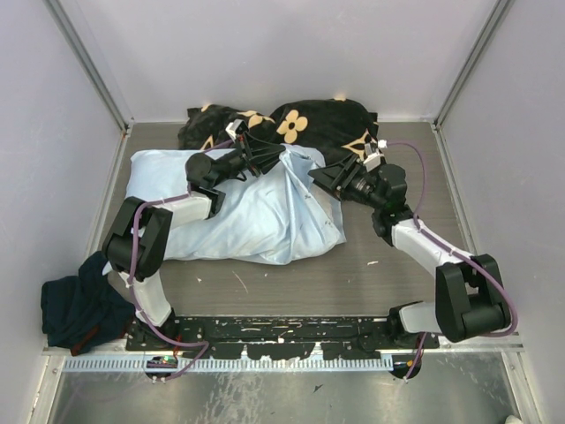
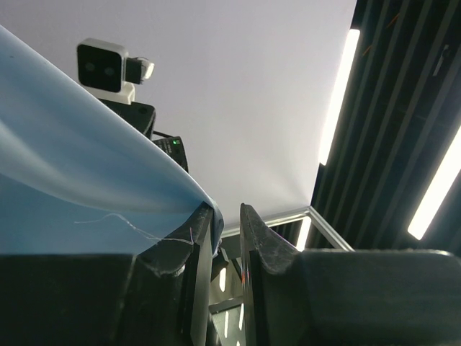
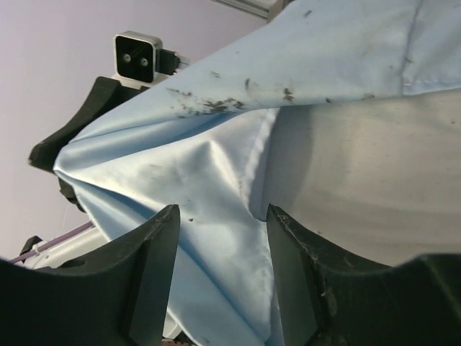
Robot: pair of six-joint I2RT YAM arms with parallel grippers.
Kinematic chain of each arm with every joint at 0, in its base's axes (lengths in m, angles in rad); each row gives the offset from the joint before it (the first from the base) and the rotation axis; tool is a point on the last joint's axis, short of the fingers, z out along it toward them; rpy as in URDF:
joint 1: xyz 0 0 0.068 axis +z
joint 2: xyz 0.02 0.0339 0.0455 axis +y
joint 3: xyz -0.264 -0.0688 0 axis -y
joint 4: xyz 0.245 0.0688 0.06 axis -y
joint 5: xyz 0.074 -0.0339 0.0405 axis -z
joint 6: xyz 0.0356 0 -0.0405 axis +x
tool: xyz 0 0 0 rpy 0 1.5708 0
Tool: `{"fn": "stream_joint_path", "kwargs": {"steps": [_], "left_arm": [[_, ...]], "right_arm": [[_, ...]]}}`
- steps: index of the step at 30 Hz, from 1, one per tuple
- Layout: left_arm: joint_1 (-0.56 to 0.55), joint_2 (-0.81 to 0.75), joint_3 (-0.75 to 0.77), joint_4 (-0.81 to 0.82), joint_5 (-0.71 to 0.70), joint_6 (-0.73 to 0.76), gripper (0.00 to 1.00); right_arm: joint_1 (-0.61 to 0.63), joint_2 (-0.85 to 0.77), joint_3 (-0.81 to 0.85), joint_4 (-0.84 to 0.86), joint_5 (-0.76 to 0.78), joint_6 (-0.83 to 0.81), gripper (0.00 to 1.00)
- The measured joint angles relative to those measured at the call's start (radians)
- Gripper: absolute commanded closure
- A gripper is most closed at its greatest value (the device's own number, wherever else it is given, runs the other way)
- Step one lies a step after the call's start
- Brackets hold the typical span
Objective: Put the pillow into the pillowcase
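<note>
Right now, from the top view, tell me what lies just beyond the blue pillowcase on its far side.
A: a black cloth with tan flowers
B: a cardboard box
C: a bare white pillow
A: the black cloth with tan flowers lies bunched just beyond the pillowcase, on the side away from the arm bases.

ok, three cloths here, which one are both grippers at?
The light blue pillowcase mid-table: left gripper and right gripper both sit at its far edge. The black flowered cloth lies behind it; the dark cloth is at the near-left corner.
</note>
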Motion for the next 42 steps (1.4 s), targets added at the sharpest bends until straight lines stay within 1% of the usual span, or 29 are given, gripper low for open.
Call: {"fn": "stream_joint_path", "kwargs": {"steps": [3,7,10,13,14,17,20,22,24,25,27,29,31,33,35,39,42], "left_arm": [[0.000,0.000,0.000,0.000,0.000,-0.001,0.72],[0.000,0.000,0.000,0.000,0.000,-0.002,0.72],[0.000,0.000,0.000,0.000,0.000,-0.002,0.72],[0.000,0.000,0.000,0.000,0.000,-0.002,0.72],[0.000,0.000,0.000,0.000,0.000,-0.002,0.72],[0.000,0.000,0.000,0.000,0.000,-0.002,0.71],[0.001,0.000,0.001,-0.002,0.005,-0.001,0.69],[0.004,-0.002,0.008,-0.022,0.018,0.012,0.68],[0.011,-0.013,0.012,-0.063,0.035,0.034,0.64],[0.018,-0.022,0.015,-0.091,0.047,0.051,0.63],[0.034,-0.047,0.024,-0.166,0.072,0.096,0.62],[0.052,-0.084,0.030,-0.261,0.097,0.157,0.55],[0.069,-0.128,0.049,-0.380,0.124,0.240,0.54],[0.082,-0.163,0.080,-0.512,0.140,0.340,0.52],[0.092,-0.200,0.138,-0.700,0.151,0.481,0.50],[0.105,-0.249,0.275,-1.082,0.137,0.768,0.50],[0.108,-0.280,0.307,-1.232,0.134,0.892,0.51]], "right_arm": [[0.005,0.015,0.005,-0.019,-0.003,-0.008,0.46],[0.010,0.015,0.008,-0.025,-0.008,-0.018,0.57],[0.017,0.015,0.014,-0.021,-0.013,-0.018,0.74],[0.026,0.015,0.034,-0.021,-0.016,-0.019,0.95],[0.028,0.014,0.042,-0.024,-0.016,-0.021,0.99],[0.030,0.010,0.065,-0.063,-0.013,-0.038,0.99],[0.031,-0.020,0.074,-0.138,0.002,-0.063,0.99],[0.030,-0.062,0.079,-0.220,0.024,-0.094,0.99],[0.026,-0.106,0.098,-0.314,0.052,-0.134,0.99],[0.021,-0.129,0.110,-0.360,0.066,-0.153,0.99],[0.005,-0.171,0.132,-0.436,0.086,-0.187,0.99],[-0.017,-0.208,0.148,-0.496,0.100,-0.216,0.99],[-0.035,-0.237,0.161,-0.554,0.116,-0.245,0.99],[-0.045,-0.251,0.172,-0.616,0.138,-0.274,1.00],[-0.050,-0.256,0.177,-0.669,0.161,-0.299,0.99],[-0.062,-0.280,0.178,-0.798,0.218,-0.351,1.00],[-0.071,-0.301,0.192,-0.888,0.263,-0.382,1.00]]}}
